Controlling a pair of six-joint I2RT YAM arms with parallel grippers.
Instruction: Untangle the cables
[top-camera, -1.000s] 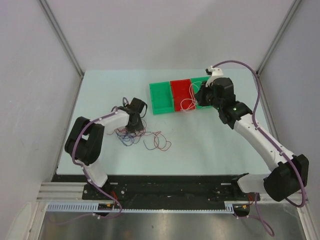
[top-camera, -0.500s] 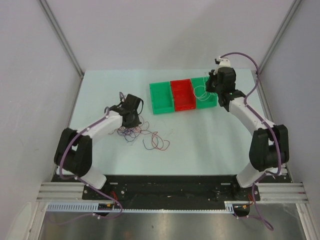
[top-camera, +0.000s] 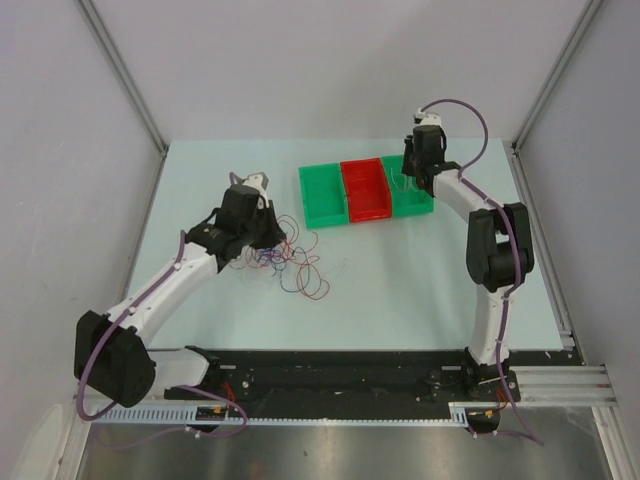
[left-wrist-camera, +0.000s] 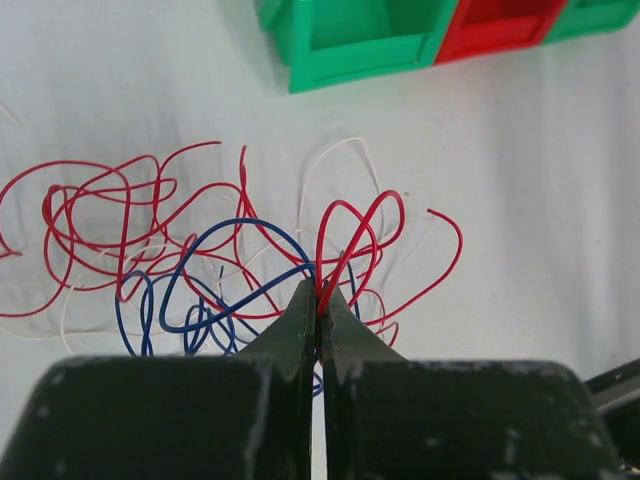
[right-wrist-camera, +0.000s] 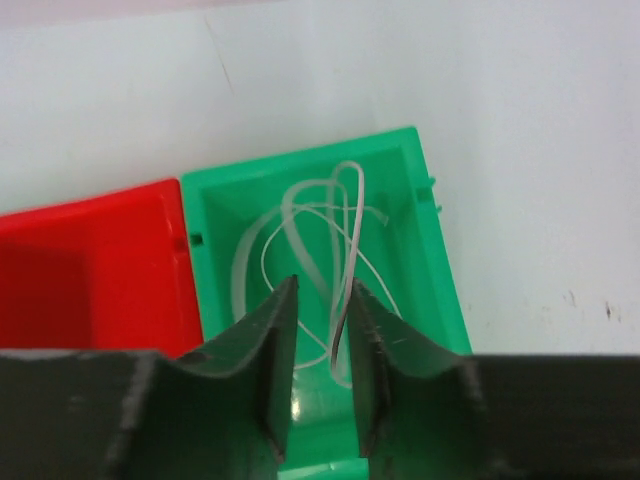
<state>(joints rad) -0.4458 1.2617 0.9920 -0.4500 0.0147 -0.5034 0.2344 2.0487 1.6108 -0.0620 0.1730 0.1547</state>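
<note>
Grips thin red wire loop (left-wrist-camera: 321, 245) in closed left gripper (left-wrist-camera: 320, 300), amid red-blue-whitish tangle (top-camera: 285, 262) centre-left; holds right gripper (right-wrist-camera: 322, 300) parted above whitish wire (right-wrist-camera: 352, 205) in upper-right green plastic bin (right-wrist-camera: 440, 285). Needs slow outward pull next.

two green bins (top-camera: 322, 196) (top-camera: 420, 204), one red bin (top-camera: 366, 190), two arms (top-camera: 165, 285) (top-camera: 497, 245), cables (top-camera: 285, 262) beyond counting

Ahead of the right gripper (right-wrist-camera: 322, 290), whose black fingers (right-wrist-camera: 250, 370) are finished matt and scuffed, the green rectangular bin (right-wrist-camera: 300, 165) is moulded in smooth, glossy plastic.
</note>
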